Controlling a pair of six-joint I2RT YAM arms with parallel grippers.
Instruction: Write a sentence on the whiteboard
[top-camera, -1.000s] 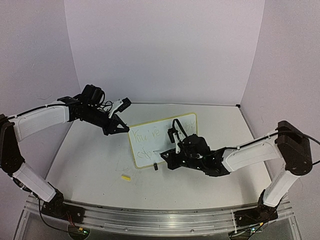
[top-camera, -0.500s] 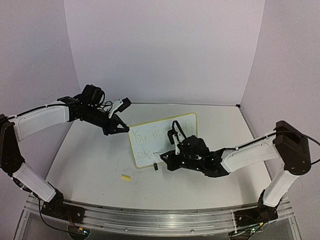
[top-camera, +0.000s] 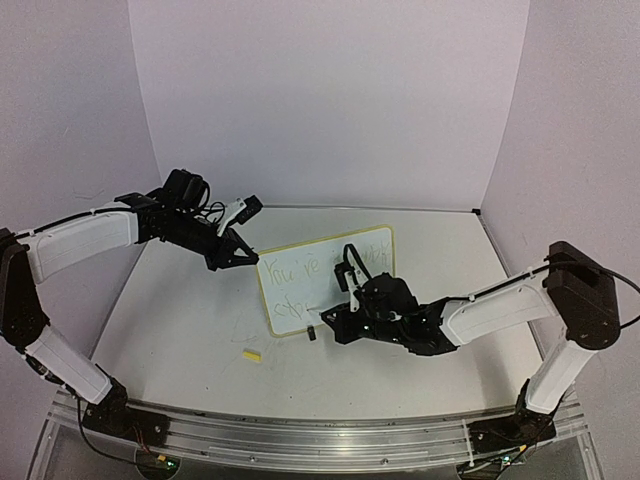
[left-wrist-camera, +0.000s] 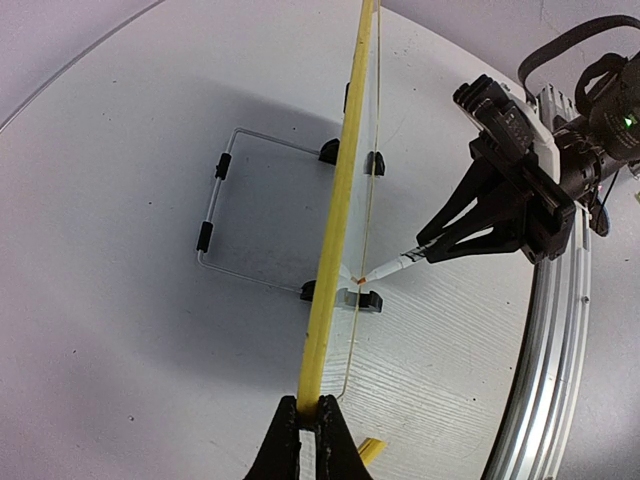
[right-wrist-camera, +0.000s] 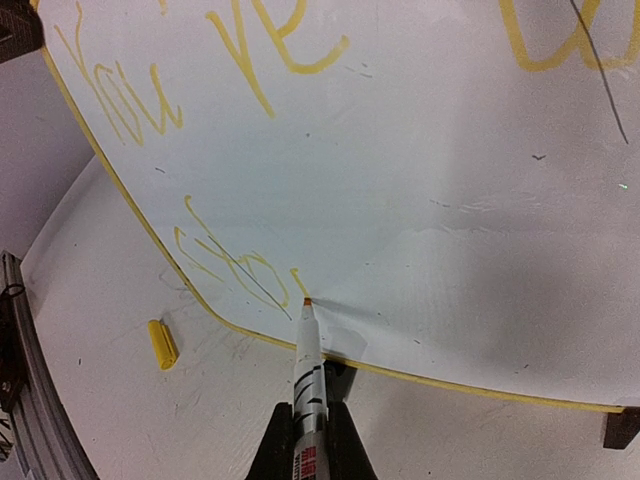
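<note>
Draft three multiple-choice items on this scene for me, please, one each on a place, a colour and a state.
1. Where does the cap lie?
A. on the table, beside the board's lower corner
B. behind the board
C. on the board's top rim

2. What colour is the writing?
A. red
B. yellow
C. blue

3. What is the right gripper doing?
A. hanging open
B. holding the marker, tip on the board
C. gripping the board's rim

Answers:
1. A: the cap rests on the tabletop by that corner.
2. B: the strokes are yellow.
3. B: its fingers clamp the marker, whose tip meets the board.
</note>
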